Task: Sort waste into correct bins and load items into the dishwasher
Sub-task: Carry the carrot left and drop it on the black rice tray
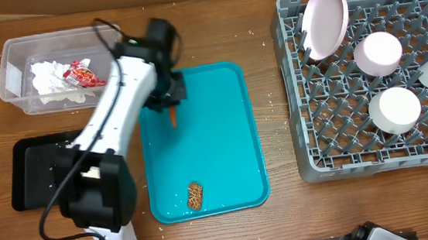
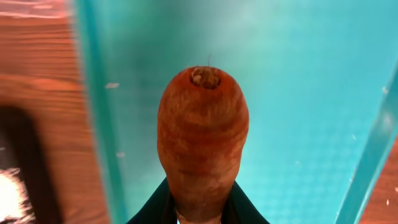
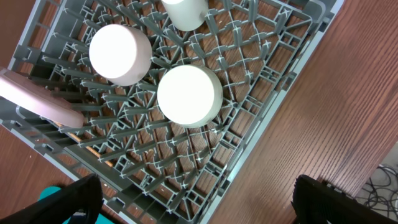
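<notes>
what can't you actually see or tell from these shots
Overhead: the left arm covers much of the black tray, so its contents are unclear.
Left wrist: the bottom edge and the carrot piece hide most of the left gripper.
Right wrist: the top edge cuts off the far cup.

A large teal rectangular plastic tray [image 1: 223,135] with rounded corners and a raised rim lies flat on the brown wood-grain bench [image 1: 323,211], with its long sides running from front to back. In the right wrist view, thin dark cables [image 3: 385,180] show beyond the bench's edge.
</notes>
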{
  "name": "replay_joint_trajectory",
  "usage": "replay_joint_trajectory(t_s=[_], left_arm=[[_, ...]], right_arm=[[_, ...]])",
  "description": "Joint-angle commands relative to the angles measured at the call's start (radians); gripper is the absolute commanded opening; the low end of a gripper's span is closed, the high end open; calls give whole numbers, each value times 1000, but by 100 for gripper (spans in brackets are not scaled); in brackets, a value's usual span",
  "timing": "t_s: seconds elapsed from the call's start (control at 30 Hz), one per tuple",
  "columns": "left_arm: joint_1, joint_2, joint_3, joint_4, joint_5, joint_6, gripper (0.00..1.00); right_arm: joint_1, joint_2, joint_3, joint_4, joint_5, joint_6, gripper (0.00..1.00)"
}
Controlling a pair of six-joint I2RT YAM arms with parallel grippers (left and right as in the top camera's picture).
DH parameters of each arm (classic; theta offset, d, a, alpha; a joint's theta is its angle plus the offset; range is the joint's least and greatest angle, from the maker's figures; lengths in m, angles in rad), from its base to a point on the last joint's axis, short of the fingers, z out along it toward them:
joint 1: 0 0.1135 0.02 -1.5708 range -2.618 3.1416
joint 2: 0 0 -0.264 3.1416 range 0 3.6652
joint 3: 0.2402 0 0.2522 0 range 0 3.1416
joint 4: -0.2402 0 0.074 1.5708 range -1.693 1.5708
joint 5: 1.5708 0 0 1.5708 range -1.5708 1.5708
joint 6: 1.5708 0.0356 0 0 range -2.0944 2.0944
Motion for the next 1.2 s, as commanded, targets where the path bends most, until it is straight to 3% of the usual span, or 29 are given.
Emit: replay_joint_trajectory(t_s=[0.0,0.17,0.3,0.6,1.17], left_arm=[[96,4,32,-42,-10,-2,18],[227,4,30,-80,-10,-22,15],[322,4,30,-79,-12,-32,22],[506,5,-36,-20,-13,-72,24],[675,5,-312,166,-13,-142,28]], right_arm=[[-5,-3,18,6,-5,8,100],[-5,-3,18,6,-5,8,100],[-5,-3,18,6,-5,8,100],[-5,-3,18,6,-5,8,100],[-5,-3,18,6,-5,8,100]])
